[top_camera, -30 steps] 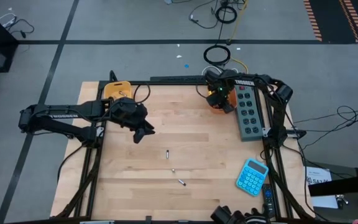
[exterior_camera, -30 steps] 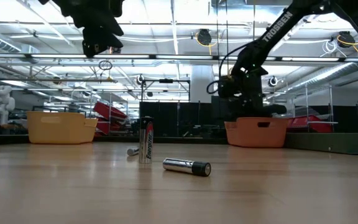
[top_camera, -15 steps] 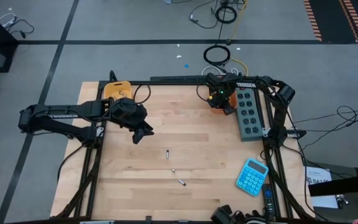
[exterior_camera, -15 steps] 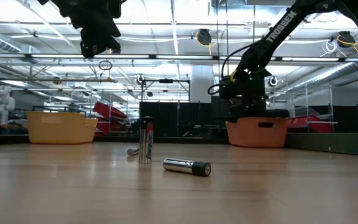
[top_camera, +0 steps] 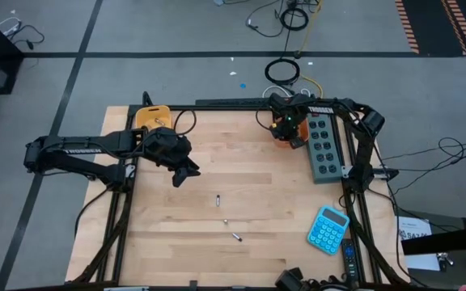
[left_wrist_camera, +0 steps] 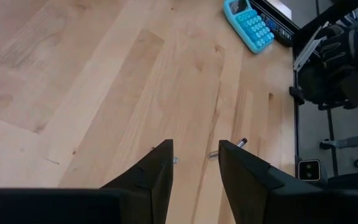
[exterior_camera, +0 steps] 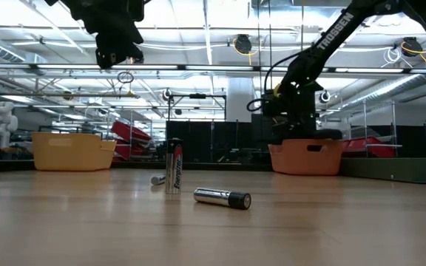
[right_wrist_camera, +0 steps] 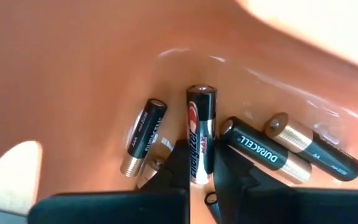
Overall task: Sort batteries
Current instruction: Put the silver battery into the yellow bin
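**Meanwhile, right gripper grasps a battery in the orange bin as three batteries wait on the table**

Down inside the orange bin [right_wrist_camera: 73, 74] the right gripper [right_wrist_camera: 197, 171] hangs with its fingers drawn nearly together, an Energizer battery between them. Five other batteries [right_wrist_camera: 199, 134] lie on the bin's floor just past the fingertips, three black with copper ends. The yellow bin [top_camera: 151, 116] sits at the table's far left corner; a battery can be seen inside. The left gripper [top_camera: 180, 177] hovers above the wooden table [top_camera: 249, 186], fingers parted and empty. Three loose batteries [exterior_camera: 222, 197] remain mid-table, one upright, two lying flat.
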Motion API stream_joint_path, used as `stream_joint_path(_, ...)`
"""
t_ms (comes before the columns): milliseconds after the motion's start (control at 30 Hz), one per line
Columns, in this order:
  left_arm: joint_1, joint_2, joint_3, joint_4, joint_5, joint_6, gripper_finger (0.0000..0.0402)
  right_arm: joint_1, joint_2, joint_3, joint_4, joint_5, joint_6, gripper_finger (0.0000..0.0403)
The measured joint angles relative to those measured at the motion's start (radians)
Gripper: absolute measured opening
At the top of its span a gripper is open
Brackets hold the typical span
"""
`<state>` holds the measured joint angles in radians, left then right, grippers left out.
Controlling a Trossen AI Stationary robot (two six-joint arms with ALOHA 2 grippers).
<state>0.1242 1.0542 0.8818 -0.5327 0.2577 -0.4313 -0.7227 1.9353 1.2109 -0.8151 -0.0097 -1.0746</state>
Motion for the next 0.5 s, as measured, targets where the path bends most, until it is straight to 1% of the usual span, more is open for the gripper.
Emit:
stream_joint_path(200, 0.0, 0.0, 0.0, 0.0, 0.0, 0.001, 0.0136, -0.004, -0.054, 0.025, -0.002, -0.023, 0.029, 0.0021)
stream_joint_path(500, 0.0, 0.0, 0.0, 0.0, -0.001, 0.001, 0.0136, -0.007, -0.147, 0.036, -0.042, -0.019, 0.067, 0.0021)
